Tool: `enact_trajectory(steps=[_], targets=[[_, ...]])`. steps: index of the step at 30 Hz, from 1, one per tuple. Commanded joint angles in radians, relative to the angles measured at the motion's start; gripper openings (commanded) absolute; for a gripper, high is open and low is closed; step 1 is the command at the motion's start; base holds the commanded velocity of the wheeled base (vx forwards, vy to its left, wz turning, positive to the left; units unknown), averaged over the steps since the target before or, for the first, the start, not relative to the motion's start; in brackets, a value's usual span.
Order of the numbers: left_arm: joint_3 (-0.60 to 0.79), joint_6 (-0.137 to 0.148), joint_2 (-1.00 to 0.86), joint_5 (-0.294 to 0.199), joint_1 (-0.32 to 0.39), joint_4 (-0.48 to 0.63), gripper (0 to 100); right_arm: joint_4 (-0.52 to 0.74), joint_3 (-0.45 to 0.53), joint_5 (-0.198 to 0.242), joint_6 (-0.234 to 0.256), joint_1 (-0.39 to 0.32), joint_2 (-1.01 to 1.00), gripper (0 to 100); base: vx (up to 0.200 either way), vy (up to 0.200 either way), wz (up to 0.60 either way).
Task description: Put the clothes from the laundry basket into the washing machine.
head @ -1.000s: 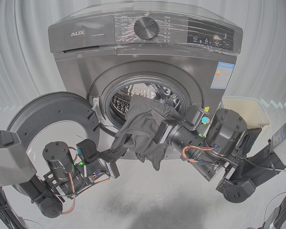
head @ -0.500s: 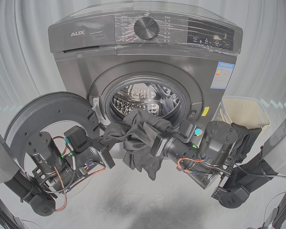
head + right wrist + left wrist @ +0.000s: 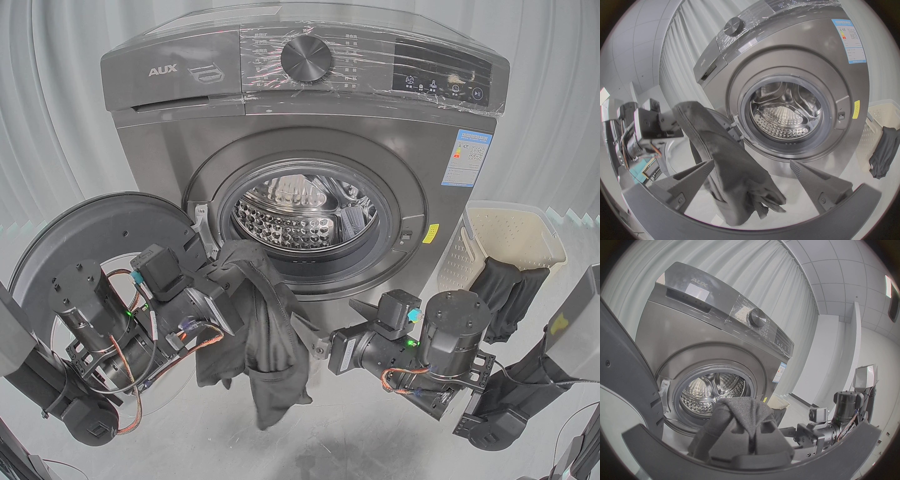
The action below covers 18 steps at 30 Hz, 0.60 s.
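— Where is the dark garment (image 3: 269, 350)?
— It hangs from the left pincer (image 3: 226, 273), which is clamped on its upper fold. The cloth droops toward the floor in front of the washing machine (image 3: 300, 125), just left of and below the open drum (image 3: 294, 212), outside it.
— And the right pincer (image 3: 324, 312)?
— Its fingers are spread wide apart, low before the machine, just right of the hanging cloth.
— The rest?
— The door (image 3: 94, 231) is swung open to the left. The laundry basket (image 3: 519, 231) stands on the right, with another dark piece (image 3: 506, 294) draped over its near rim.
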Motion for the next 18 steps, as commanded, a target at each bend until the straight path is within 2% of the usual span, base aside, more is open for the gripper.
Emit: enact_trajectory(steps=[1,10,13,18], targets=[[-0.008,0.000,0.002,0.002,0.002,0.000,0,0.000,0.029,0.003,-0.013,-0.007,0.011,100,0.000,0.000,0.00],[-0.017,0.002,-0.001,0.008,0.003,-0.001,0,0.001,0.069,0.013,-0.041,-0.022,0.014,100,0.000,0.000,0.00],[-0.031,0.002,-0.001,0.028,0.005,-0.001,0,0.001,0.092,0.014,-0.042,-0.021,0.016,100,0.000,0.000,0.00],[-0.045,0.002,0.001,0.036,0.009,-0.001,0,-0.016,0.131,0.019,-0.073,-0.019,0.034,100,0.000,0.000,0.00]])
